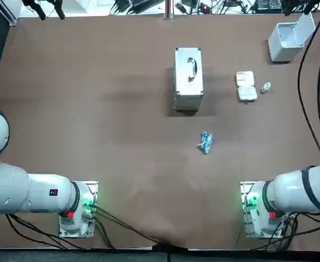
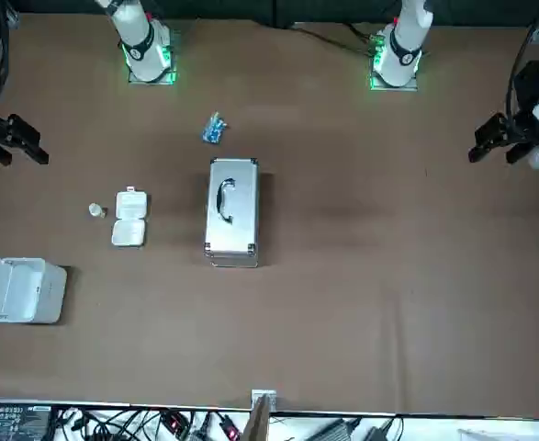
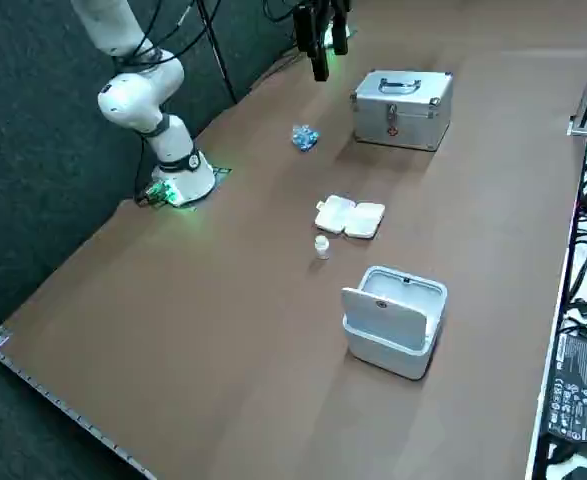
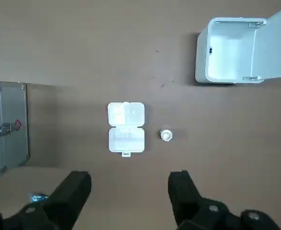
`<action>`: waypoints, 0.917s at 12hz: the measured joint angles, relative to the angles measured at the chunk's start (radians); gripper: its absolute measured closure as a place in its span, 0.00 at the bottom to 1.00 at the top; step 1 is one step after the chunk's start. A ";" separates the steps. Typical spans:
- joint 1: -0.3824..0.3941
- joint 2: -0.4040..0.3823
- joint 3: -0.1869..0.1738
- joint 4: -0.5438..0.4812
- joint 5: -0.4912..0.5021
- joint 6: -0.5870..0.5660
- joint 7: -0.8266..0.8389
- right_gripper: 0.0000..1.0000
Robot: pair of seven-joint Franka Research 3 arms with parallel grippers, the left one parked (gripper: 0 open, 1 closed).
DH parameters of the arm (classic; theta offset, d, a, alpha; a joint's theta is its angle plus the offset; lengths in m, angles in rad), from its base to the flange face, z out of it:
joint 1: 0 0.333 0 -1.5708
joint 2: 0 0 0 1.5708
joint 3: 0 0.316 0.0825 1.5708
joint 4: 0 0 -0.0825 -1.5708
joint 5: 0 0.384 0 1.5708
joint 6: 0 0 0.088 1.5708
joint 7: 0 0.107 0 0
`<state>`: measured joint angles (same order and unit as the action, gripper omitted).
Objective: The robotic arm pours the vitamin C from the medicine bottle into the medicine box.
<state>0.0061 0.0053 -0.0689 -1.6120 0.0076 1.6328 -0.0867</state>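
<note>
- We see the right gripper (image 4: 129, 176) hanging high over the table, its two black fingers (image 4: 77, 188) spread wide with nothing between them.
- The medicine bottle (image 4: 166, 135), a small white one, stands upright on the table, just beside the medicine box (image 4: 126, 127) and not touching it.
- The medicine box lies open, both white halves flat on the table. In the top view it sits right of centre (image 1: 246, 86), with the bottle (image 1: 266, 87) on its right.
- No label on the bottle or the box is legible to us; both are too small to tell.
- A silver metal case (image 1: 188, 79) with a black handle on top stands near mid-table, to the left of the medicine box. A red mark shows by its latch (image 4: 17, 125), but we can't read it.
- A small blue packet (image 1: 205, 142) lies between the case and the robot; its print is too fine to make out.
- A white bin (image 3: 393, 320) with its lid flipped up sits towards the far right corner, beyond the bottle.
- The table (image 1: 94, 109) is a plain brown matte sheet; green lights glow at the arm bases (image 1: 249, 203).
- Beyond the far edge there is a tangle of cables (image 2: 186, 424). A dark curtain (image 3: 33, 150) hangs behind the arm in the right side view.
- A black panel (image 3: 573, 392) off the table edge carries white lettering, too small for us to read.
</note>
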 joint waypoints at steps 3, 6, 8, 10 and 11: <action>0.000 0.000 0.000 -0.001 0.000 0.000 0.000 0.00; 0.000 0.000 0.000 -0.004 0.000 0.000 0.000 0.00; 0.000 0.001 0.000 -0.008 0.000 0.001 0.000 0.00; 0.000 0.003 0.001 -0.014 0.000 0.003 0.000 0.00; 0.000 0.004 0.001 -0.018 0.000 0.003 0.000 0.00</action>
<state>0.0063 0.0091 -0.0678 -1.6299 0.0076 1.6361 -0.0867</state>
